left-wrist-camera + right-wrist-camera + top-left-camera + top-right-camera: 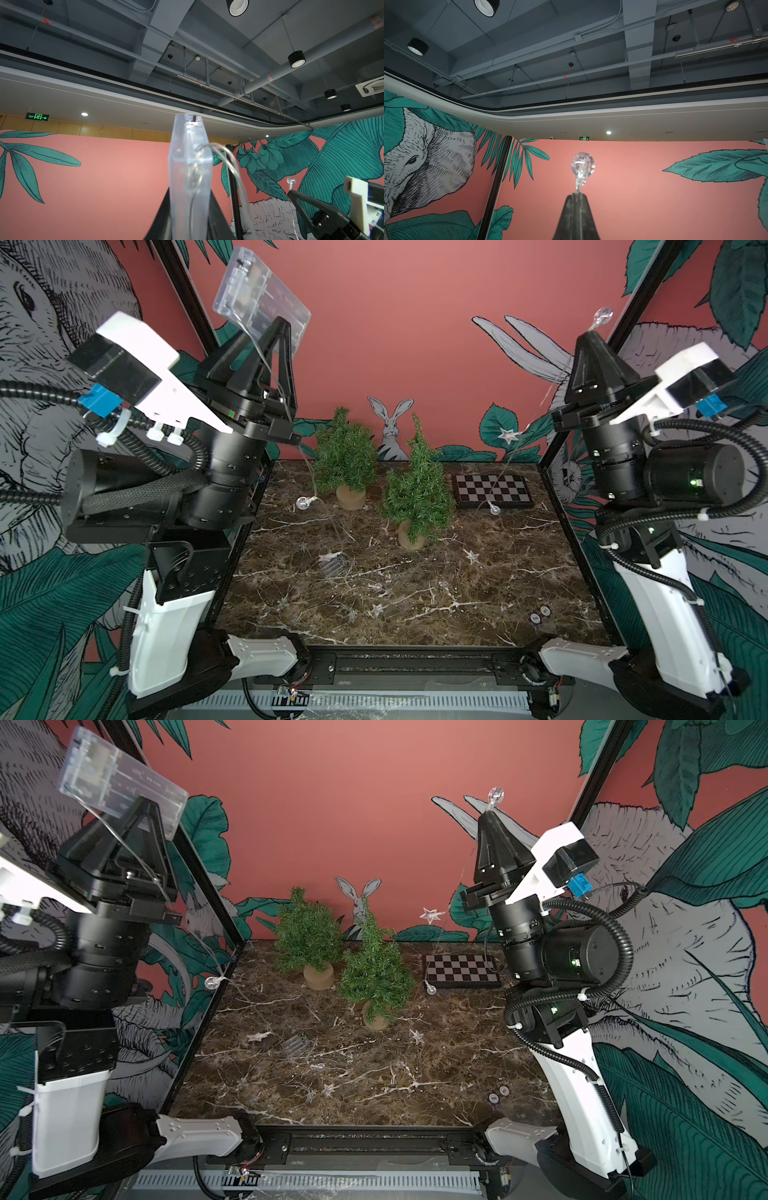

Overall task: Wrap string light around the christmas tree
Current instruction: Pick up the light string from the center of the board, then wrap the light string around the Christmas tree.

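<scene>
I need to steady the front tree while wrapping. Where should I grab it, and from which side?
Take the front tree by its thin top spire, coming straight down from above. The foliage narrows there, while its round base sits half under low branches, likely awkward for the jaws.

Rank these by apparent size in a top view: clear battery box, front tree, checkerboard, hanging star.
1. battery box and front tree: about alike. The box is held high near the camera, so it looks enlarged.
2. checkerboard
3. hanging star
</scene>
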`<action>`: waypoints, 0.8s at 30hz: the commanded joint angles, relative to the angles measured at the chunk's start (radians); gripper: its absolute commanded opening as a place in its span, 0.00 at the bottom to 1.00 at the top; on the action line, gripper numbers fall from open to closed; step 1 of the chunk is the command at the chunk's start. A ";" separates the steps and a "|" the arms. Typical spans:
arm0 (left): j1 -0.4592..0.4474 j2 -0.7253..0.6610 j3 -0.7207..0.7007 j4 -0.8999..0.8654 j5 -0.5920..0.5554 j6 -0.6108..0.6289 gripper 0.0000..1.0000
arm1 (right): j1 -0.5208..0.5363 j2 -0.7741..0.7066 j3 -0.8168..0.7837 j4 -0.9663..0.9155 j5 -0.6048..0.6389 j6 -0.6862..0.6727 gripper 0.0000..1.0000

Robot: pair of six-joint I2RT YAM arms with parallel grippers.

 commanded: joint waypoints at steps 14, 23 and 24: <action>0.050 0.310 0.348 -0.008 -0.190 0.182 0.00 | -0.001 0.162 0.255 0.071 0.133 0.008 0.00; 0.320 0.451 0.436 0.028 -0.146 -0.118 0.00 | -0.001 0.297 0.433 0.073 0.110 0.066 0.00; 0.339 0.463 0.442 0.026 -0.147 -0.139 0.00 | -0.001 0.315 0.461 0.058 0.125 0.057 0.00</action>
